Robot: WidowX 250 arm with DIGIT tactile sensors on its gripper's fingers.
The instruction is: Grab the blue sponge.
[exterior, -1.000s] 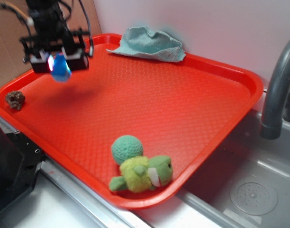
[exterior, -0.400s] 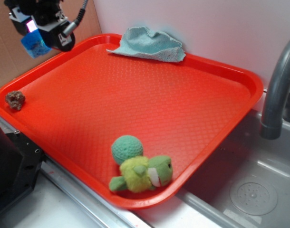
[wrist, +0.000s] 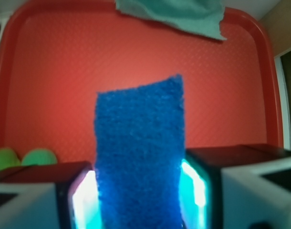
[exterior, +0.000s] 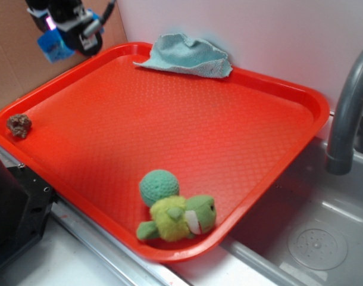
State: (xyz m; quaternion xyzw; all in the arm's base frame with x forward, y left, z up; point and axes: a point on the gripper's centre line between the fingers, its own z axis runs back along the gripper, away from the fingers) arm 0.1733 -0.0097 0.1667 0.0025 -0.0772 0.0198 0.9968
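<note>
The fingers (wrist: pixel 138 198) are clamped on the sponge (wrist: pixel 140 152), one on each narrow side edge, its long axis sticking out past them, high above the tray's (exterior: pixel 169 253) far-left corner.

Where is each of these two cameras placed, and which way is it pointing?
Exterior: fixed off the tray's front corner, looking down across it toward the wall; the end effector shows top left, raised, holding the blue sponge.
Wrist: rides on the end effector, looking down past the sponge onto the tray.
Shared: sponge, tray, teal cloth.
</note>
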